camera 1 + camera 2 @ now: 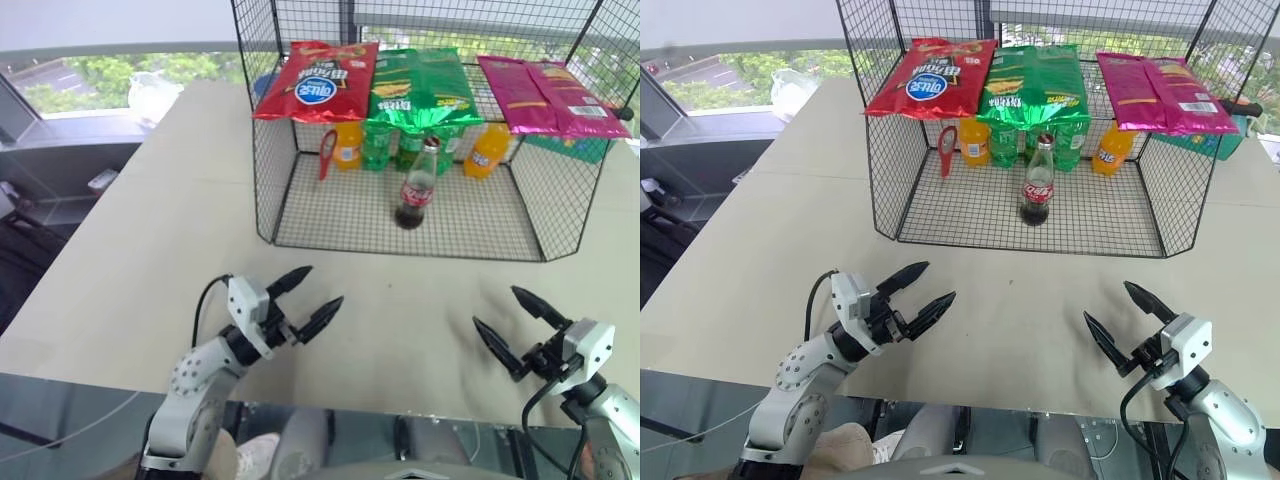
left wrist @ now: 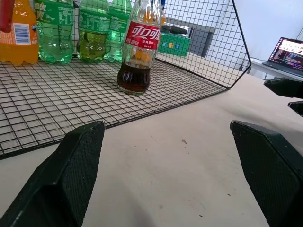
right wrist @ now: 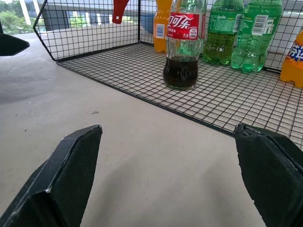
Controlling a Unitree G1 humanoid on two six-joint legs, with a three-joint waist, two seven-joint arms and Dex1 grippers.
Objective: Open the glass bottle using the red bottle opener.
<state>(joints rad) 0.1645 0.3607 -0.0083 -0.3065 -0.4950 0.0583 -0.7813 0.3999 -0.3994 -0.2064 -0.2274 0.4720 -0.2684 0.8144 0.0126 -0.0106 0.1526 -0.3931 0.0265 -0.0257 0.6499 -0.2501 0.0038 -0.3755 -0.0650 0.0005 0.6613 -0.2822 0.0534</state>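
The glass bottle [image 1: 416,190], with dark cola, a red label and a silver cap, stands upright on the floor of the wire cage [image 1: 300,215], near its open front. The red bottle opener [image 1: 327,152] is upright at the cage's back left, ring head up, beside an orange bottle; what holds it up I cannot tell. My left gripper [image 1: 322,285] is open above the table, in front of the cage and left of the bottle. My right gripper [image 1: 497,306] is open to the right, equally short of the cage. Both are empty and point toward the bottle [image 3: 182,47].
Red, green and pink snack bags [image 1: 420,85] lie on the cage's top. Orange [image 1: 487,150] and green plastic bottles [image 1: 385,145] line its back. A teal box [image 1: 575,148] sits behind the cage at right. Bare beige table [image 1: 180,230] lies between grippers and cage.
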